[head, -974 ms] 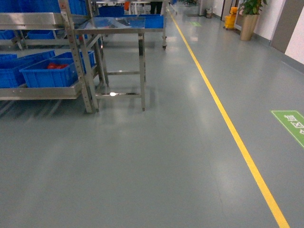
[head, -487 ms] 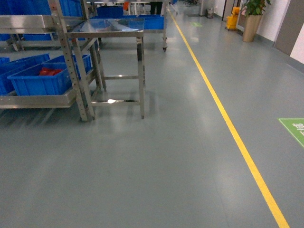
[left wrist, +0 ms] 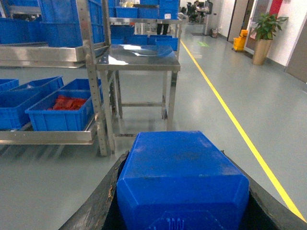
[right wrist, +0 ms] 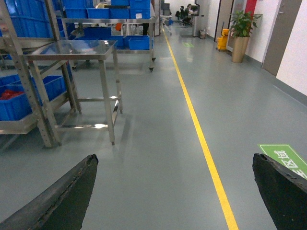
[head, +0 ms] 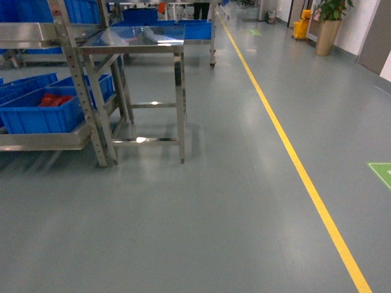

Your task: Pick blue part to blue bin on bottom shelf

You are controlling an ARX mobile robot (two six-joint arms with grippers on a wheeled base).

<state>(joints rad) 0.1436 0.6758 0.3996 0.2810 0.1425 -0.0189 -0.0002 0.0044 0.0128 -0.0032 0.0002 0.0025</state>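
My left gripper is shut on the blue part, a chunky blue block that fills the gap between the black fingers. The bottom shelf of the steel rack lies ahead on the left, holding blue bins; the nearest one has red pieces in it. The head view shows that shelf and bin at the left edge, and neither gripper. My right gripper is open over bare floor, holding nothing.
A steel table stands right of the rack's perforated upright. A yellow floor line runs down the aisle, with a green floor mark at the right edge. A potted plant and a yellow bucket stand far back.
In the head view the rack, table and green floor mark have slid down and outward and grown larger; the robot has rolled closer to them.
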